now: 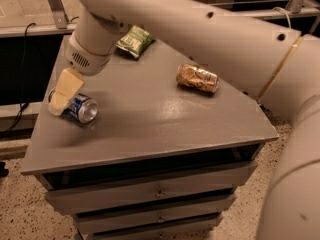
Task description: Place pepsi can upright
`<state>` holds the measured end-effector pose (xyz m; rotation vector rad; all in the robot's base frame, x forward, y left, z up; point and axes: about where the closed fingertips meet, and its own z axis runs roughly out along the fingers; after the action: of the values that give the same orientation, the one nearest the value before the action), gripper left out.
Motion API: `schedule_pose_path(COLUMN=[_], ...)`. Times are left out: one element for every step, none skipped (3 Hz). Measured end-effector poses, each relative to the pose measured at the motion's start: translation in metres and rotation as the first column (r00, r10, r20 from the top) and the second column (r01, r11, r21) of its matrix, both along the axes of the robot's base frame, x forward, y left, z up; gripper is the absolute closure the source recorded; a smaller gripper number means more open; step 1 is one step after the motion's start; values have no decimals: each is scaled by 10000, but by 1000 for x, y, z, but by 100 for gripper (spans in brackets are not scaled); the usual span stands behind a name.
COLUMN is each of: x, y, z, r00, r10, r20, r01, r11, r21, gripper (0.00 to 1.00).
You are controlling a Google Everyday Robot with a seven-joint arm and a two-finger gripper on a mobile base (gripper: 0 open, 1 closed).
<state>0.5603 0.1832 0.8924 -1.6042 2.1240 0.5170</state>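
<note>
Pepsi can down on its side at the left of the cabinet top, gripper over its far end.

I see a gold-brown can (pixel 197 78) lying on its side well to the right and a green chip bag (pixel 134 40) at the back edge of the grey cabinet top (pixel 150 124), both well apart from the pepsi can (pixel 82 109); my arm (pixel 200 24) spans the upper right. The gripper (pixel 59 101) hangs at the left edge, covering the can's left end; it is open, but I cannot tell whether it is touching. The can's long axis runs left-back to right-front, silver end facing right-front.
</note>
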Motion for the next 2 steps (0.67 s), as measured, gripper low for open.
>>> schedule_pose_path(x=[2, 3], y=[23, 37], z=[-20, -36], r00=[9987, 9955], r10=[-483, -940], r20=[-191, -125], r01=[467, 912], r11=[9961, 9848], r21=[-746, -1481], gripper=[0, 0])
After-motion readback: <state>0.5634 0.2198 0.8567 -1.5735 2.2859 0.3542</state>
